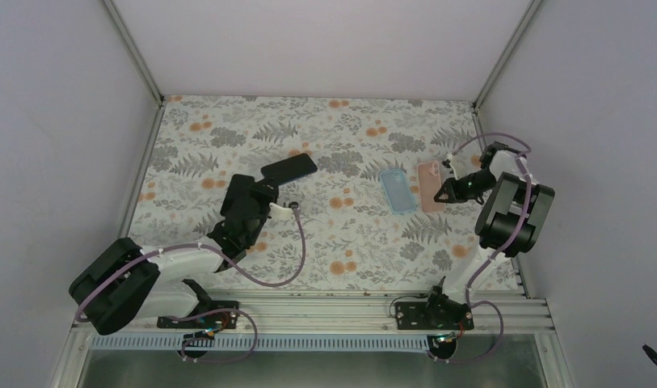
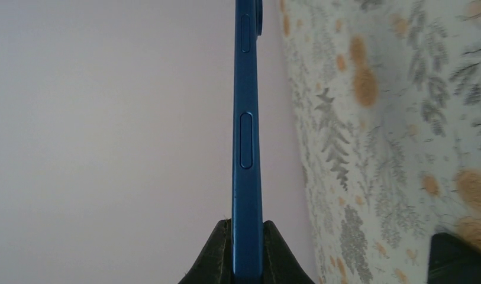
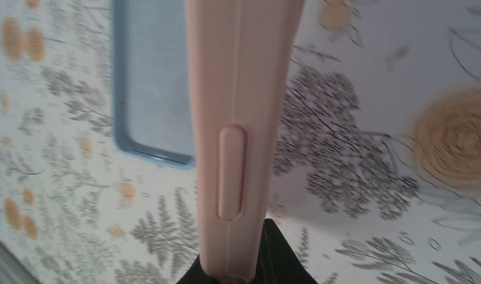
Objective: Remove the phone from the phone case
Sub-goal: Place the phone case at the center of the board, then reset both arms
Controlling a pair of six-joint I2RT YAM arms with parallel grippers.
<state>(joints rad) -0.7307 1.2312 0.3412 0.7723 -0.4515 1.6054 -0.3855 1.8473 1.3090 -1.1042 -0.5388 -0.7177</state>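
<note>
In our black left gripper (image 1: 266, 186) we see a slim dark blue phone (image 2: 248, 148), plain, with side buttons of the same blue. Our black right gripper (image 1: 448, 187) grips a pale pink soft phone case (image 3: 241, 118), also plain. Just left of that gripper lies a light blue rubbery phone case (image 3: 149, 83). Beneath both grippers spreads a whitish table cloth (image 1: 349, 234) patterned with grey ferns and orange blossoms.
</note>
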